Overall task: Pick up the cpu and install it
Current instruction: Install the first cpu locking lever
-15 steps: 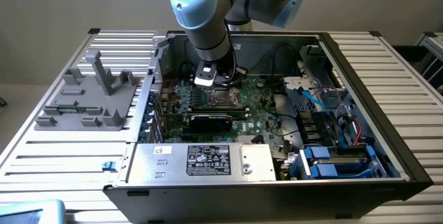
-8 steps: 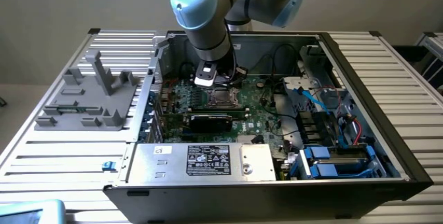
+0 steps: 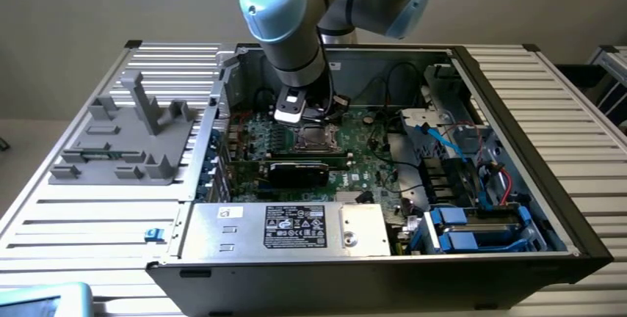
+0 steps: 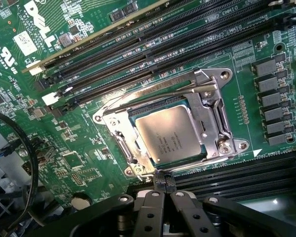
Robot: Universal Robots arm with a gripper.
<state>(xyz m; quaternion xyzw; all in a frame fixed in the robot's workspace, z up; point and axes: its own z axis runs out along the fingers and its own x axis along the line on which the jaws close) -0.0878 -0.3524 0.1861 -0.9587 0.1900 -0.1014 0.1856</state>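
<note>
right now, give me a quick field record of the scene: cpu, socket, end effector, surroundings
cpu: flat square chip with dull silver metal top, lying inside the socket frame
socket: square silver metal frame on the green motherboard, around the chip
end effector: black, fingers shut, at the frame's edge, holding nothing
case: open computer tower with large silver labelled box at its near edge

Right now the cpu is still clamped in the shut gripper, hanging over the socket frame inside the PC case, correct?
Not quite. The gripper is shut, but on nothing: the wrist view shows the cpu already lying inside the socket frame, apart from the fingertips. The rest holds: the gripper hangs over the socket inside the PC case.
</note>
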